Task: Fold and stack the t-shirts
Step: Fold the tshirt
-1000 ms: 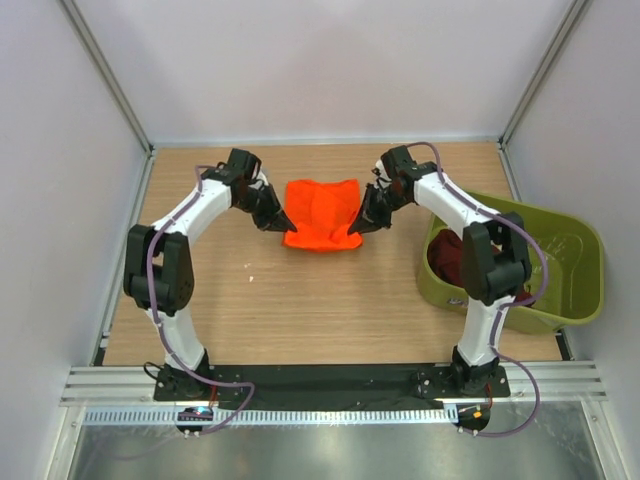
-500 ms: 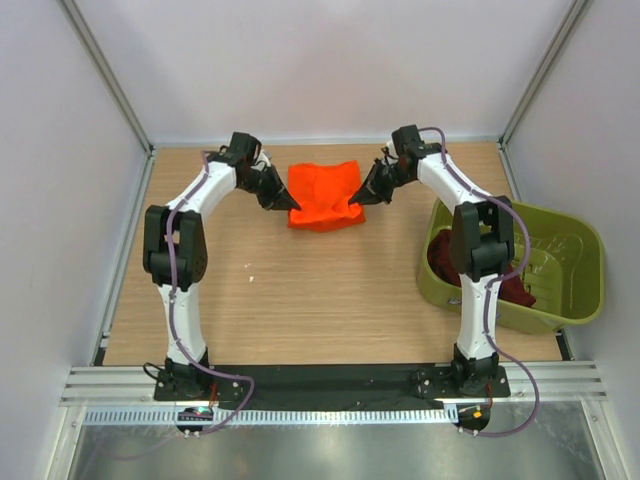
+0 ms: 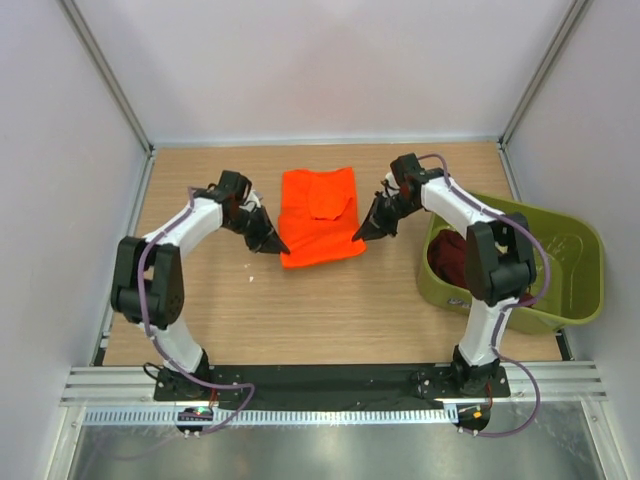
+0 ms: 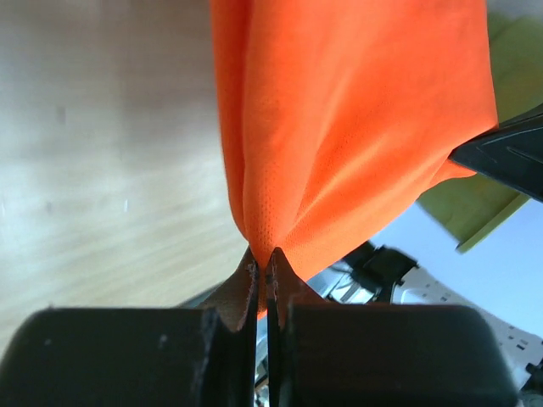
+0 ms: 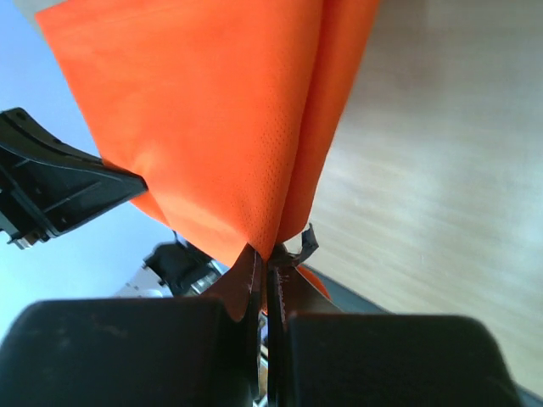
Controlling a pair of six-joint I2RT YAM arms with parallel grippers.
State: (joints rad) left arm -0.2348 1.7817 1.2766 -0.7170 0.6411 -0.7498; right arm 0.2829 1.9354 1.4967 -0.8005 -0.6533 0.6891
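Nearest me is bare counter (image 3: 300,310). At the right, the olive tub (image 3: 578,292) sits beside the right arm, with the maroon t-shirt (image 3: 447,256) crumpled inside it. Farther in, the left jaws are pressed together on the near left corner of the orange t-shirt (image 3: 318,212), and the right jaws pinch its near right corner. Each wrist view shows cloth gathered to a point between closed tips.

From both jaws the shirt runs away toward the back wall, its long axis near to far. The two arms share it evenly, with the left corner slightly closer to me. I think the far edge rests on the counter, but the overhead view leaves that unsure. Any fold from here would carry the near edge away from me.
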